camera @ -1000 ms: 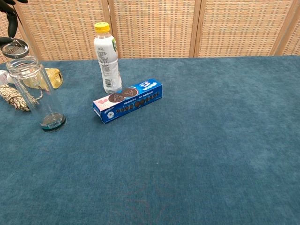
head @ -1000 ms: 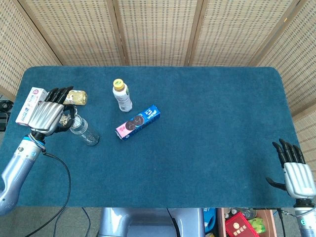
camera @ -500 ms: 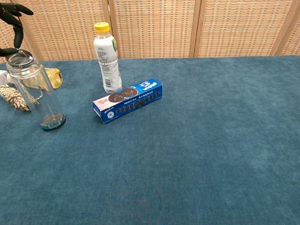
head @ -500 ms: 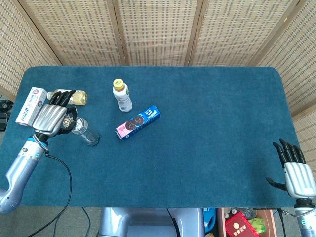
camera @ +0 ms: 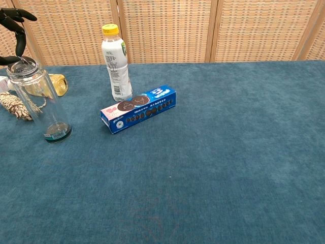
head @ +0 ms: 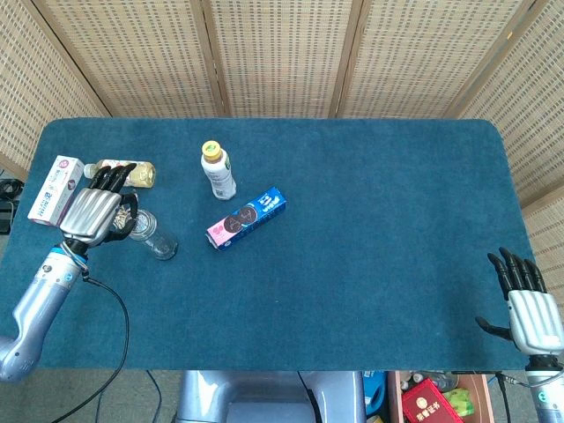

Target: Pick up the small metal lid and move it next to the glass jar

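One robot hand (head: pixel 91 211) pinches the lid (camera: pixel 21 64) atop the jar (camera: pixel 38 100).

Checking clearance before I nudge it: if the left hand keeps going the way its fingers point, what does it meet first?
The left hand sits above the glass jar, fingers aimed toward the table's far-left corner. First in that line looks like the gold-wrapped item, though depth is unclear and the hand may pass above it.

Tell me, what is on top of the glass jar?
A small metal lid sits on the glass jar, with the left hand over it. Whether the fingers grip it is hidden.
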You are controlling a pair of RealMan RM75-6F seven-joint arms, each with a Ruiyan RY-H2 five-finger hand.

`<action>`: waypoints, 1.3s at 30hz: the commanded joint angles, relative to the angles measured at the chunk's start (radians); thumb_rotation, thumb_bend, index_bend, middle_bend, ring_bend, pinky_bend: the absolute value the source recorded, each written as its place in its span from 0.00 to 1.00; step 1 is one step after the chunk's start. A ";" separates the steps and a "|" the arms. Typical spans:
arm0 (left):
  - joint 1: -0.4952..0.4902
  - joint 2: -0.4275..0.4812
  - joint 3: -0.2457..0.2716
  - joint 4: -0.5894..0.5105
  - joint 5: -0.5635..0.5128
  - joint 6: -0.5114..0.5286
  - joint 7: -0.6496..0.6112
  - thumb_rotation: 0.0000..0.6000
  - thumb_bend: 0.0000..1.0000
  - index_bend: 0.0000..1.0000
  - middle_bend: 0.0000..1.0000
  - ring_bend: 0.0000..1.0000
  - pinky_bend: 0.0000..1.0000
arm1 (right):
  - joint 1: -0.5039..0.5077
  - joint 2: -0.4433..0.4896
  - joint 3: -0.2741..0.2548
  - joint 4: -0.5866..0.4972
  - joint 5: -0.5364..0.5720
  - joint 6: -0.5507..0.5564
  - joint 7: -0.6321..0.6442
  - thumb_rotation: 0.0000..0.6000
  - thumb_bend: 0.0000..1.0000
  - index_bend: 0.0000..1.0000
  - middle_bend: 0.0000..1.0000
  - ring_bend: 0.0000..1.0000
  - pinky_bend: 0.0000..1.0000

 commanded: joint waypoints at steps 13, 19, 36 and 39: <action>0.000 0.004 0.006 0.004 -0.014 -0.002 0.017 1.00 0.44 0.45 0.00 0.00 0.00 | 0.000 0.002 0.001 -0.003 0.007 -0.005 0.001 1.00 0.02 0.00 0.00 0.00 0.00; 0.001 0.001 0.005 0.003 -0.026 0.011 0.038 1.00 0.44 0.35 0.00 0.00 0.00 | 0.000 0.003 0.000 -0.004 0.007 -0.005 0.002 1.00 0.02 0.00 0.00 0.00 0.00; 0.106 0.096 0.040 -0.110 0.100 0.115 -0.075 1.00 0.25 0.00 0.00 0.00 0.00 | 0.000 0.003 0.002 0.001 0.007 -0.004 0.011 1.00 0.02 0.00 0.00 0.00 0.00; 0.148 0.094 0.064 -0.126 0.146 0.170 -0.083 1.00 0.21 0.00 0.00 0.00 0.00 | 0.002 0.000 0.001 0.006 0.002 -0.005 0.013 1.00 0.02 0.00 0.00 0.00 0.00</action>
